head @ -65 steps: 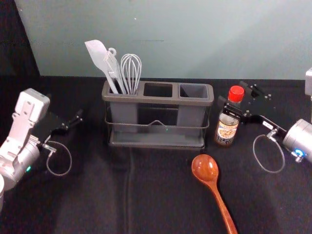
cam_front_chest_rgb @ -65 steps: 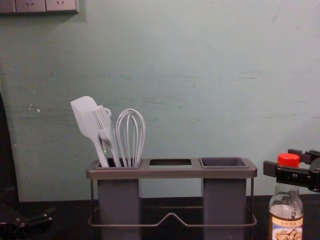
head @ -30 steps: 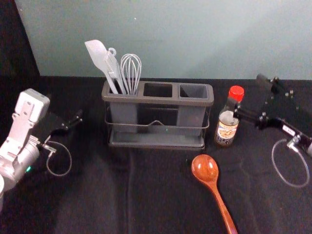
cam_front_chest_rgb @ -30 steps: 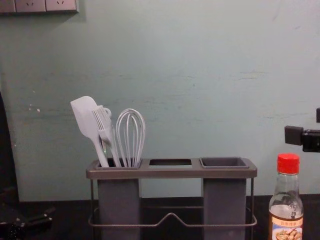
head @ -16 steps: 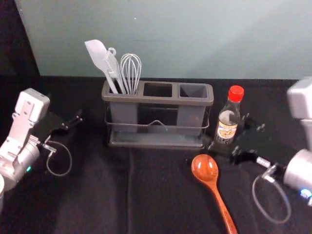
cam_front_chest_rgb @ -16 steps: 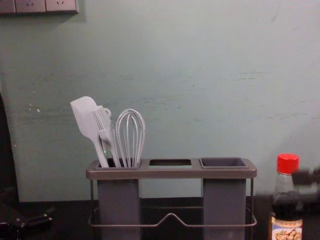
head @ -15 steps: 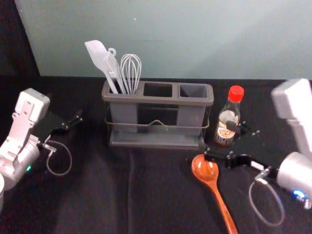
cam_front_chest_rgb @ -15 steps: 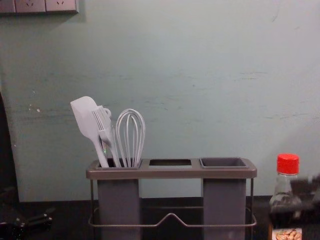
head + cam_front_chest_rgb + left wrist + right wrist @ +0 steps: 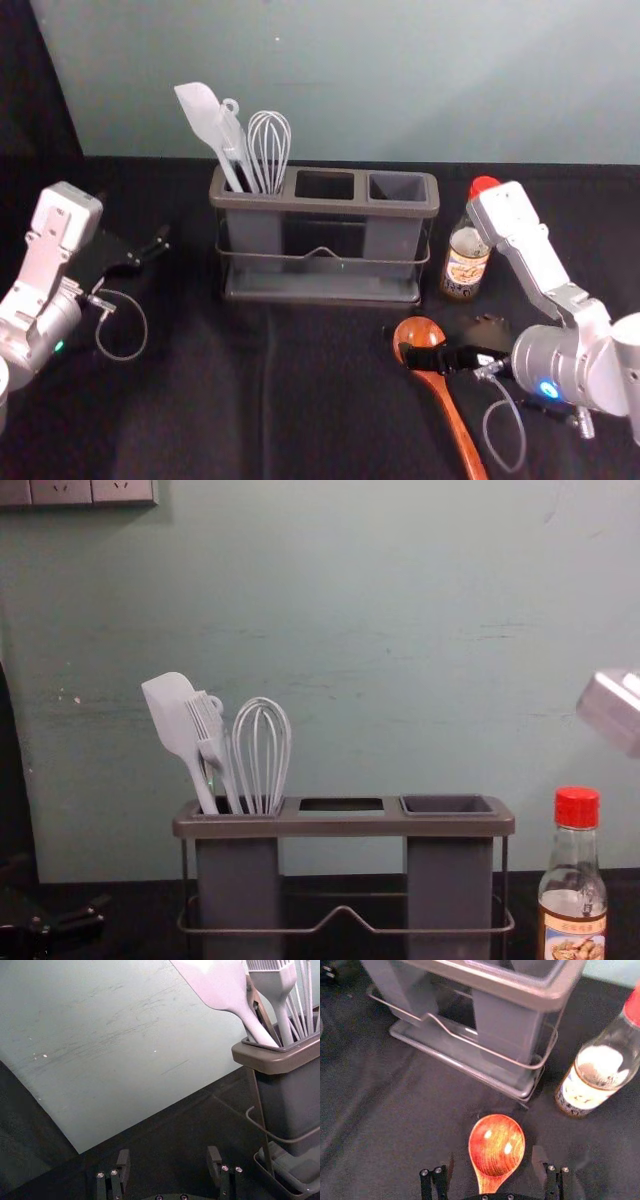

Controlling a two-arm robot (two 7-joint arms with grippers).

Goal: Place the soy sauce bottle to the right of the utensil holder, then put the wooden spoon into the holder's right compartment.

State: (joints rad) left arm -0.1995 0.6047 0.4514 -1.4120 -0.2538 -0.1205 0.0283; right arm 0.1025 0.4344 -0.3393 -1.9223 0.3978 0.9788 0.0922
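Note:
The soy sauce bottle stands upright just right of the utensil holder, a small gap between them. In front lies the wooden spoon, bowl toward the holder. My right gripper is low over the spoon near its bowl. In the right wrist view the spoon shows between the spread fingers of the right gripper, not gripped. The holder's right compartment is empty. Parked at the left, my left gripper is open; the left wrist view shows nothing inside the left gripper.
A spatula, a brush and a whisk stand in the holder's left compartment. The wall rises behind the table. My right forearm reaches in from the right, with its upper part in front of the bottle cap.
The right gripper has left the bottle, coming down and forward to the spoon, and has swung left. The bottle stays standing. The left arm is unmoved.

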